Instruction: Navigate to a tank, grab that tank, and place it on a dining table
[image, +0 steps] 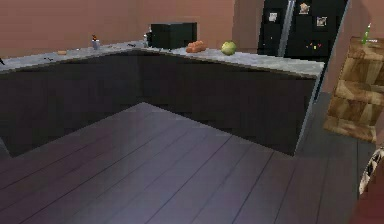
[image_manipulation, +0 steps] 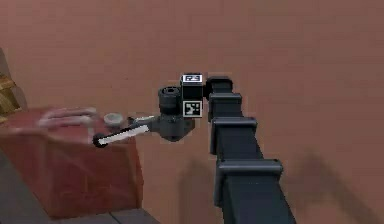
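Red-brown block (image_manipulation: 70, 165) is cut off at the arm side view's left. There's a pale pink shape (image_manipulation: 62, 117) on top, too vague to call a tank. Now the gripper (image_manipulation: 106, 131), right by it: can't tell grip state, contact, or whether it holds anything.

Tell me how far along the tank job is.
Looks done: the drive, since the arm reaches out to a reddish-brown block with a pale thing on top; I cannot confirm that it is the tank. Under way: the grab, with the hand at that block; whether it holds anything cannot be told. Left: carrying and placing on a dining table; ahead stands a kitchen counter.
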